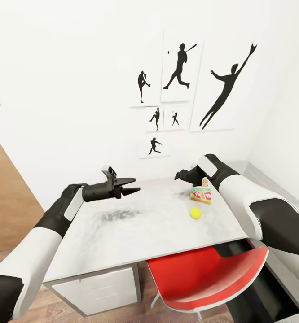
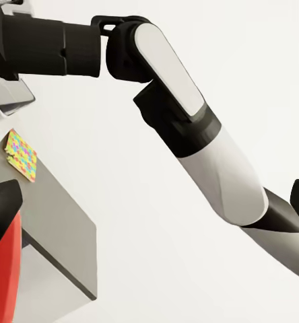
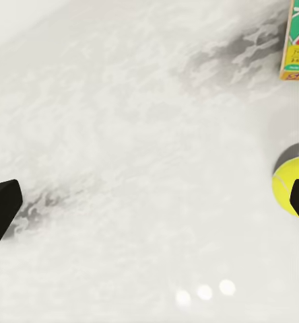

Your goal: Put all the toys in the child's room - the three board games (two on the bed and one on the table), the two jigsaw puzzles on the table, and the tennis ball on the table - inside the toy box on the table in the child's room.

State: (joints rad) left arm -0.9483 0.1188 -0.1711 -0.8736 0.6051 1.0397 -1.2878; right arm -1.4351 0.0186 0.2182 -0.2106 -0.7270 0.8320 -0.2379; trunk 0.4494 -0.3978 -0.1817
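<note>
The small yellow tennis ball (image 1: 195, 213) lay on the pale grey tabletop (image 1: 136, 229), just below the right end effector (image 1: 182, 175), fingers apart; the left end effector (image 1: 132, 185), also apart, hovered farther off.

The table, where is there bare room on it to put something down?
The table is bare across its whole stretch from the left gripper to the near edge above the red chair. The crowded corner is by the right gripper, where the board game and tennis ball lie close together.

Matt mottled grey table (image 1: 136, 229); glossy red plastic chair (image 1: 203, 278).
</note>
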